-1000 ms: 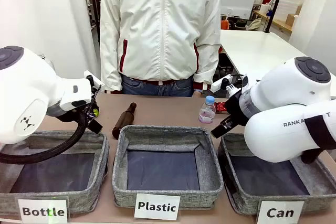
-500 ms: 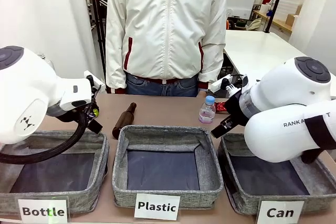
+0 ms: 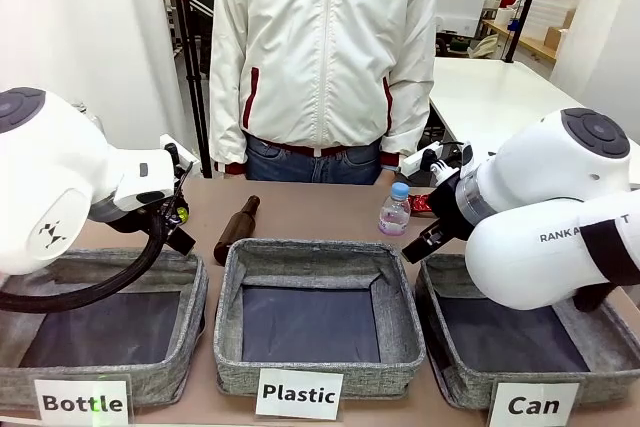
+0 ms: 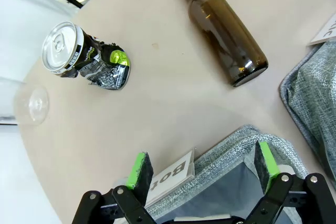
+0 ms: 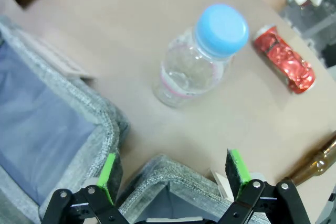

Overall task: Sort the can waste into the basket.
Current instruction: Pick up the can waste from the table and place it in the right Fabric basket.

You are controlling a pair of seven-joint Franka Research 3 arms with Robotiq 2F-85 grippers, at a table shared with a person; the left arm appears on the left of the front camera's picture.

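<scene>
Red can (image 5: 285, 59) well beyond right jaws; black can (image 4: 86, 59) beyond left jaws.

Left pincer (image 4: 202, 163), right pincer (image 5: 172, 170): jaws spread wide.

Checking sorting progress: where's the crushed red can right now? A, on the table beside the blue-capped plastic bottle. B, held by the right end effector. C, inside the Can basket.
A: the red can lies on the table beside the plastic bottle, apart from the open right end effector.
</scene>
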